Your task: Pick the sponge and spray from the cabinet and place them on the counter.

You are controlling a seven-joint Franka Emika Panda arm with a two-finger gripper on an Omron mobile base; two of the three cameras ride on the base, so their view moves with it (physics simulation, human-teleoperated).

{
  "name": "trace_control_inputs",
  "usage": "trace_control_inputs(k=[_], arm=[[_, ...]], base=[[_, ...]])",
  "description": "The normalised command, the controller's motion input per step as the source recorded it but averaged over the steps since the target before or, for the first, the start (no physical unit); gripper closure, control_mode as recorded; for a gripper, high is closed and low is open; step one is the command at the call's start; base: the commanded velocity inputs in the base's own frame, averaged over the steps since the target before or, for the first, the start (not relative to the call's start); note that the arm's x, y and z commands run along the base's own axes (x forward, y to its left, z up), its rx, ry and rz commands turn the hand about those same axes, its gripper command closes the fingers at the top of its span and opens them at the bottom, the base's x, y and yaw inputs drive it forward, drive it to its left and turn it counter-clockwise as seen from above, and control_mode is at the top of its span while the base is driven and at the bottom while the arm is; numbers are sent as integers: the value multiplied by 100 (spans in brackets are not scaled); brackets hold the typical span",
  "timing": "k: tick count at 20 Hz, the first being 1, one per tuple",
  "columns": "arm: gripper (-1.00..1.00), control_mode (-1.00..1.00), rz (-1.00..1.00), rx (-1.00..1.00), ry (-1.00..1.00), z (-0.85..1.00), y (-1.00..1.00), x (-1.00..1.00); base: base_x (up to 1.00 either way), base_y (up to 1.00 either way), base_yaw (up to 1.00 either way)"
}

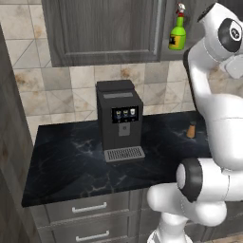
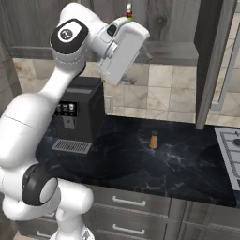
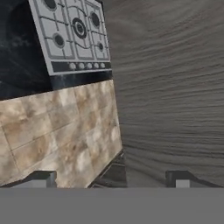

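Note:
The green spray [image 1: 178, 34] with its red-and-white nozzle stands inside the open right part of the dark wood cabinet [image 1: 104, 28]. From the right base only the top of the spray [image 2: 129, 8] peeks above my hand. My gripper [image 2: 137, 65] hangs open and empty just under the cabinet's bottom edge, below the spray and in front of the tiled wall. In the hand view the fingertips [image 3: 41, 178] stand far apart, facing tiles and wood grain. The black counter [image 1: 71, 156] lies below. The sponge is out of view.
A black coffee machine [image 1: 119, 118] stands on the counter at the left. A small orange-brown shaker [image 2: 153, 139] sits mid-counter. An open cabinet door [image 2: 213, 61] hangs at the right, above a stove [image 2: 229, 145]. Drawers [image 1: 90, 209] run under the counter.

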Motion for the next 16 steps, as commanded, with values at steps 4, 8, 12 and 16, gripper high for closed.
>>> trace_control_inputs(k=[4, 8, 12, 16], arm=[[-100, -100, 24, 1, -17, 20, 20, -8], [-100, -100, 23, 9, -21, 15, 28, -1], [-100, -100, 23, 11, -21, 3, 36, 0], [-100, -100, 24, 6, -27, 0, 36, -6]], base=[[0, 0, 0], [0, 0, 0], [0, 0, 0], [0, 0, 0]])
